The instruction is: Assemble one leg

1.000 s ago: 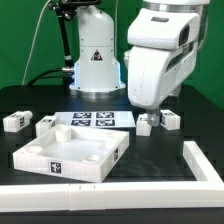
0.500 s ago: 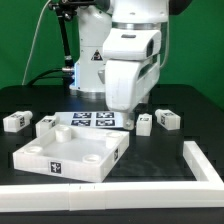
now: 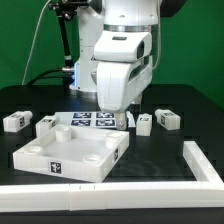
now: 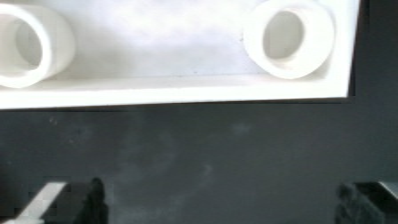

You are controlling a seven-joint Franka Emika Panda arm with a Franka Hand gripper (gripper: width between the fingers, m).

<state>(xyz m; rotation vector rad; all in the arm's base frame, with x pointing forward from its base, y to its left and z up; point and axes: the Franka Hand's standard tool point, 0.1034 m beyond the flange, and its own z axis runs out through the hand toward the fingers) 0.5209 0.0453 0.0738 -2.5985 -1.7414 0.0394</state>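
Several small white legs with tags lie on the black table: two at the exterior view's left (image 3: 14, 121) (image 3: 46, 125) and two at the right (image 3: 144, 123) (image 3: 167, 119). My gripper (image 3: 121, 120) hangs low over the black table, just left of the nearer right leg and to the right of the large white panel (image 3: 70, 155). In the wrist view the gripper (image 4: 222, 200) is open, with dark fingers (image 4: 71, 200) at both sides and only bare black table between them. The panel's edge with two round sockets (image 4: 178, 50) lies ahead. No leg shows in the wrist view.
A white L-shaped rail (image 3: 195, 160) runs along the front and right of the table. The robot base (image 3: 95, 65) stands behind the marker board.
The arm has moved toward the exterior view's left, from above the two right legs to over the black table near the panel. The legs have not moved.
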